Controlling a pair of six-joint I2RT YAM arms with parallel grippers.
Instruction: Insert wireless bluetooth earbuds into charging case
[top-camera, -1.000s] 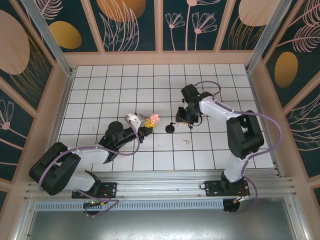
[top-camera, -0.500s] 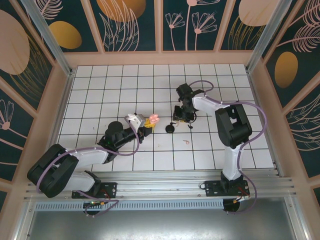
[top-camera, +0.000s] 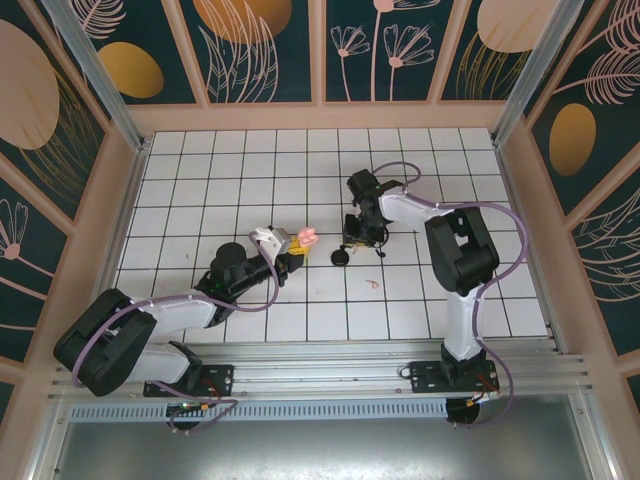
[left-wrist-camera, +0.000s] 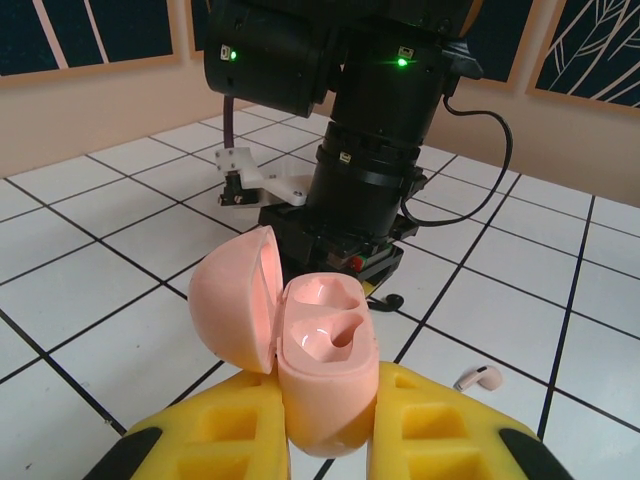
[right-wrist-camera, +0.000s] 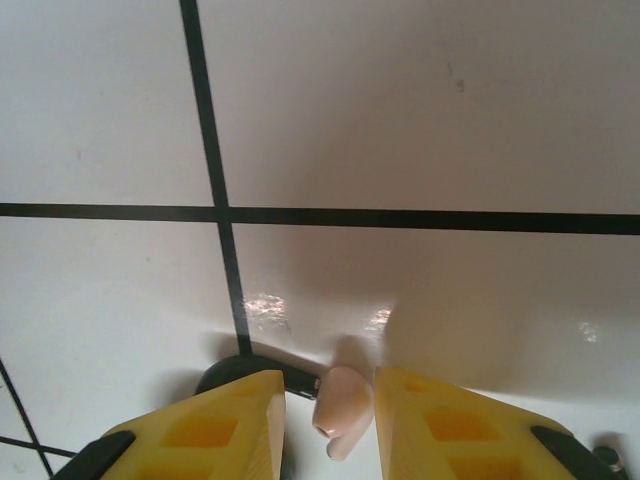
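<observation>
1. Left gripper: clamped on the charging case, w/ yellow fingers pressed against both sides of its lower body. The case stands upright btw. the fingers. Its long axis is approx. vertical in the left wrist view, and its mouth faces up and away from the gripper, toward the right arm. The lid is swung open to the left on its hinge, exposing both wells.

2. Right gripper: low over the worktop, w/ the first earbud btw. its fingers. The earbud touches the finger on the right of the right wrist view, and a slim gap shows on the other side. It is not clamped yet. Its long axis runs approx. parallel to the fingers w/ a slight tilt; the rounded end points away from the camera, the narrower end toward it.

3. Black disc: flat on the worktop, partly under the other finger, just beside the first earbud.

4. Second earbud: lies loose on the worktop, right of the case in the left wrist view and apart from both grippers. Its long axis is diagonal, w/ the bulb end up-right and the stem end down-left
</observation>
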